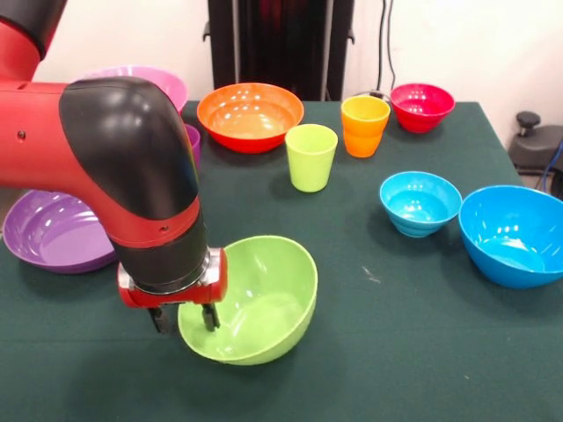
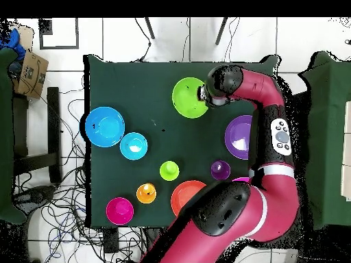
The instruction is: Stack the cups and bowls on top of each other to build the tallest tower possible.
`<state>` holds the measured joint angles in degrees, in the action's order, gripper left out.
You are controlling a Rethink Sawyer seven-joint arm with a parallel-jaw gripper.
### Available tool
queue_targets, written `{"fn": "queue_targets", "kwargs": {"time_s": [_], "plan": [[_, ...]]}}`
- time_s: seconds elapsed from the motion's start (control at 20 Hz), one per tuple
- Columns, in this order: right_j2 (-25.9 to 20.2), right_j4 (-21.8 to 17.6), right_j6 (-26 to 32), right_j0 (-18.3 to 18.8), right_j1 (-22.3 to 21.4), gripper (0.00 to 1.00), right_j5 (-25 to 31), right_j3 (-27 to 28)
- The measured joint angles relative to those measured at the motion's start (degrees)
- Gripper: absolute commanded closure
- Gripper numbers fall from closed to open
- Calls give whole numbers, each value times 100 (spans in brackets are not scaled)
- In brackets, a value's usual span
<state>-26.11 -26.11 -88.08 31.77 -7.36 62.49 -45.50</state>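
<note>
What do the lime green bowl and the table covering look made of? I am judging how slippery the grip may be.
The lime green bowl looks like thin moulded plastic, glossy: light glints on its inner wall. The table covering looks like dark green cloth, matte, with no shine, though the weave cannot be made out.

Bright, even overhead light puts white glare spots inside the orange bowl [image 1: 251, 116], with soft shadows beside it.

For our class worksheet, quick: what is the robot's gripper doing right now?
Gripper: partly open at the rim of the lime green bowl, one finger inside, one outside; the bowl sits tilted.
</note>
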Motion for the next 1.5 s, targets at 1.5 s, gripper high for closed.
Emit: {"fn": "queue_targets", "kwargs": {"time_s": [1.5], "plan": [[47,171,1,-159,-763,100,-553,-971]]}}
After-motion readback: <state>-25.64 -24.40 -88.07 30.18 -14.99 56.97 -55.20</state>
